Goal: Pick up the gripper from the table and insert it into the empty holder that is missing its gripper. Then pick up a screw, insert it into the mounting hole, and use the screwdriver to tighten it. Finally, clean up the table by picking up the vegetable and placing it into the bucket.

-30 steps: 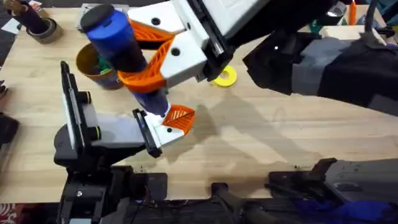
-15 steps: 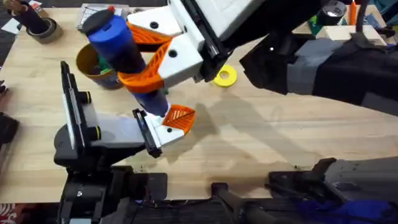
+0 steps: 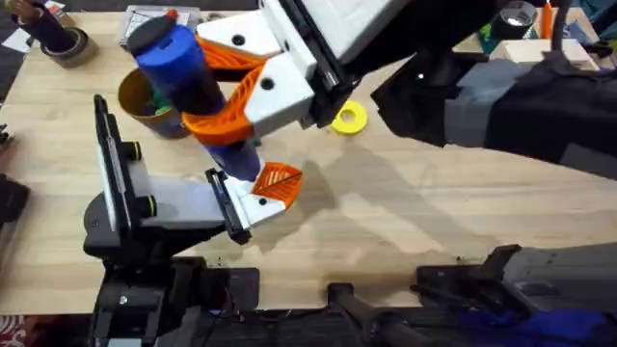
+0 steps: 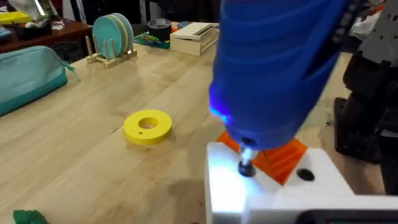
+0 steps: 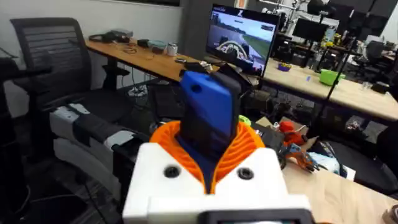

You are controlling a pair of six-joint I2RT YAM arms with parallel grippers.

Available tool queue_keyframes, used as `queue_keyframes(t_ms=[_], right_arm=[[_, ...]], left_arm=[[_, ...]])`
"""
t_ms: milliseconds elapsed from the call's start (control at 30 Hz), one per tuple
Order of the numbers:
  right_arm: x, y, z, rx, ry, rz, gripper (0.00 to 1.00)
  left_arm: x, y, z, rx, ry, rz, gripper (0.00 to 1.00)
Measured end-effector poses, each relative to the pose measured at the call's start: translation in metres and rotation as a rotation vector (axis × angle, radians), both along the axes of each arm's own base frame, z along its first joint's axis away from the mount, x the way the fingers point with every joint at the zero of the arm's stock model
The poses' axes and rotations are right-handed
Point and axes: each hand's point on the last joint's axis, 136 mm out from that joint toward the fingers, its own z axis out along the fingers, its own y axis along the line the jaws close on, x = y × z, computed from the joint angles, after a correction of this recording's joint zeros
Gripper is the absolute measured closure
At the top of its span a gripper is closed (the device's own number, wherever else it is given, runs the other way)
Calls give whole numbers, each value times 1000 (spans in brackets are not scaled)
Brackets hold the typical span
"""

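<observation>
The right gripper (image 3: 217, 96), white with orange ribbed pads, is clamped around the screwdriver (image 3: 183, 67), a fat blue cylinder held nearly upright, its thin metal tip (image 4: 245, 163) down on the white holder (image 3: 253, 204) near the table's left front. The orange ribbed gripper (image 3: 279, 180) sits in that holder. Behind stands the yellow-gold bucket (image 3: 143, 104), something green inside. Whether the left gripper is open or closed cannot be told.
</observation>
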Motion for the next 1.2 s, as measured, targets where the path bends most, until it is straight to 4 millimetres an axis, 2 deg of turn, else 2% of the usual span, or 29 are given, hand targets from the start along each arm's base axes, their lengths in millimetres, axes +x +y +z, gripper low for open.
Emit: queue_keyframes(t_ms=[833, 1200], right_arm=[[11, 5, -7, -28, 88, -65, 977], [6, 2, -7, -15, 59, -43, 977]], left_arm=[[0, 0, 0, -1, 3, -2, 994], [-1, 0, 0, -1, 3, -3, 994]])
